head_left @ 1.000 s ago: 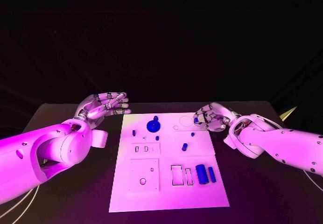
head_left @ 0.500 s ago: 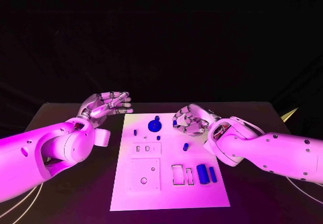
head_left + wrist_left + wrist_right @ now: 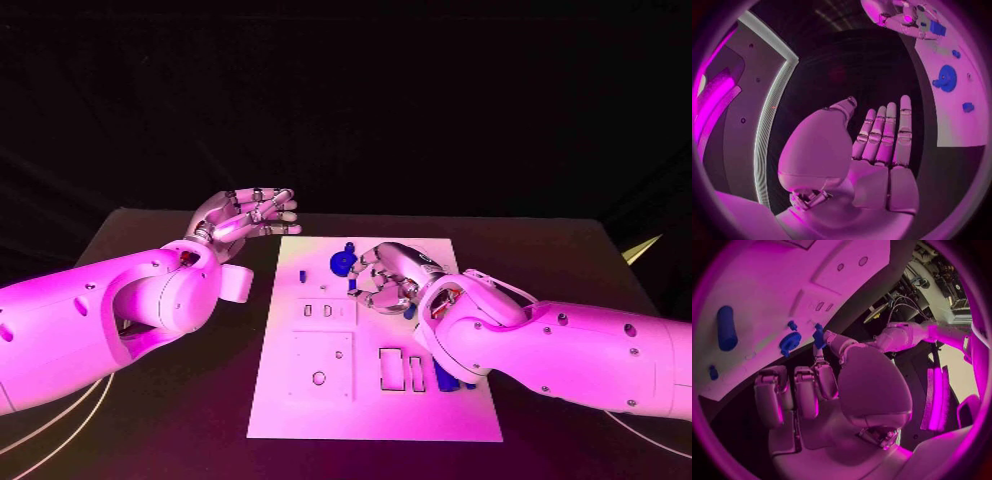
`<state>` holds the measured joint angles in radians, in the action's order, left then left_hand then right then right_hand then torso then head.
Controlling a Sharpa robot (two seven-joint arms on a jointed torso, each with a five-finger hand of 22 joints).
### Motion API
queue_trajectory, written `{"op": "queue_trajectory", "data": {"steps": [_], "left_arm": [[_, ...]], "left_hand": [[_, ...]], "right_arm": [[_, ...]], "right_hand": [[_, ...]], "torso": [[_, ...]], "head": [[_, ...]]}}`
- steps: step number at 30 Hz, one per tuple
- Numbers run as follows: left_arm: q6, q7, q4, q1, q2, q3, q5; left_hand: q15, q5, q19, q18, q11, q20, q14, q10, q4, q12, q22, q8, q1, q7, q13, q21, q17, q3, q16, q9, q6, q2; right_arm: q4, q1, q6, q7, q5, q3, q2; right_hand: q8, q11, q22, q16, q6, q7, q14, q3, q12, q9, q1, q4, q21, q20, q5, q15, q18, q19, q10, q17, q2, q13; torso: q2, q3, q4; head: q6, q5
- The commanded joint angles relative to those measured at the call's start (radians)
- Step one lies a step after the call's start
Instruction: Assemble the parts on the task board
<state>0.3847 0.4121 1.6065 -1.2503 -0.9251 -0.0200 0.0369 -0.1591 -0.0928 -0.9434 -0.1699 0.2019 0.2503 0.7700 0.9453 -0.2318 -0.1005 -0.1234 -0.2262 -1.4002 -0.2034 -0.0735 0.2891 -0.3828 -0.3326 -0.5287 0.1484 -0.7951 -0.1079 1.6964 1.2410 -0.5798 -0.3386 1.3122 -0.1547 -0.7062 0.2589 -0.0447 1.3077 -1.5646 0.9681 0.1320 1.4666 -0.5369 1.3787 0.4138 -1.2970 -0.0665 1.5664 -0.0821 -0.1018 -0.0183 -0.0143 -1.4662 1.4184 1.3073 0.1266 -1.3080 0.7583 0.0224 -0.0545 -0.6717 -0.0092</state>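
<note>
Now the right hand (image 3: 387, 277) has swung from the task board's (image 3: 378, 420) 2 o'clock edge to its middle, fingers (image 3: 820, 335) pinching a small blue part (image 3: 819, 336) beside the blue disc (image 3: 343, 262), seemingly ready to seat it, while the left hand (image 3: 245, 215) hovers open with fingers extended, empty

No readable text or labels, as far as visible.
</note>
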Motion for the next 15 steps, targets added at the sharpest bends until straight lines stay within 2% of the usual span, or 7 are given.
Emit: {"op": "queue_trajectory", "data": {"steps": [1,6,15], "left_arm": [[-0.016,0.008,0.001,0.000,0.004,0.000,-0.004],[-0.017,0.007,0.001,0.000,0.007,0.000,-0.005],[-0.018,0.004,0.002,0.000,0.011,0.000,-0.005]], "left_hand": [[0.003,0.003,0.009,-0.010,-0.002,0.000,-0.007,-0.004,0.001,0.003,-0.001,-0.005,-0.011,-0.046,0.001,0.005,-0.001,0.006,-0.006,-0.001,0.004,0.002],[0.003,0.003,0.009,-0.010,-0.002,0.000,-0.007,-0.004,0.001,0.003,-0.001,-0.005,-0.011,-0.046,0.001,0.005,-0.001,0.006,-0.006,-0.001,0.004,0.002],[0.003,0.003,0.009,-0.010,-0.002,0.000,-0.007,-0.004,0.001,0.003,-0.001,-0.005,-0.011,-0.046,0.001,0.005,-0.001,0.006,-0.006,-0.001,0.004,0.002]], "right_arm": [[-0.007,-0.012,0.009,-0.044,0.073,-0.002,0.019],[-0.024,-0.032,0.008,-0.044,0.095,-0.004,0.049],[-0.066,-0.053,0.015,-0.038,0.123,-0.008,0.091]], "right_hand": [[0.003,-0.001,0.258,-0.005,-0.004,-0.003,0.103,0.001,0.003,0.013,0.007,-0.002,-0.002,0.003,0.000,-0.007,0.013,-0.102,0.007,0.260,0.002,-0.089],[0.003,-0.001,0.256,-0.005,-0.005,-0.003,0.103,0.001,0.003,0.013,0.007,-0.002,-0.003,0.004,0.000,-0.007,0.012,-0.101,0.007,0.260,0.002,-0.089],[0.004,-0.001,0.256,-0.005,-0.007,-0.003,0.104,0.003,0.004,0.012,0.010,0.000,-0.003,0.004,0.000,-0.007,0.012,-0.101,0.008,0.261,0.009,-0.090]], "torso": [[0.001,-0.0006,-0.0018],[0.001,-0.0005,-0.0019],[0.001,-0.0014,-0.0015]], "head": [[-0.006,0.005],[-0.009,0.010],[-0.011,0.013]]}}
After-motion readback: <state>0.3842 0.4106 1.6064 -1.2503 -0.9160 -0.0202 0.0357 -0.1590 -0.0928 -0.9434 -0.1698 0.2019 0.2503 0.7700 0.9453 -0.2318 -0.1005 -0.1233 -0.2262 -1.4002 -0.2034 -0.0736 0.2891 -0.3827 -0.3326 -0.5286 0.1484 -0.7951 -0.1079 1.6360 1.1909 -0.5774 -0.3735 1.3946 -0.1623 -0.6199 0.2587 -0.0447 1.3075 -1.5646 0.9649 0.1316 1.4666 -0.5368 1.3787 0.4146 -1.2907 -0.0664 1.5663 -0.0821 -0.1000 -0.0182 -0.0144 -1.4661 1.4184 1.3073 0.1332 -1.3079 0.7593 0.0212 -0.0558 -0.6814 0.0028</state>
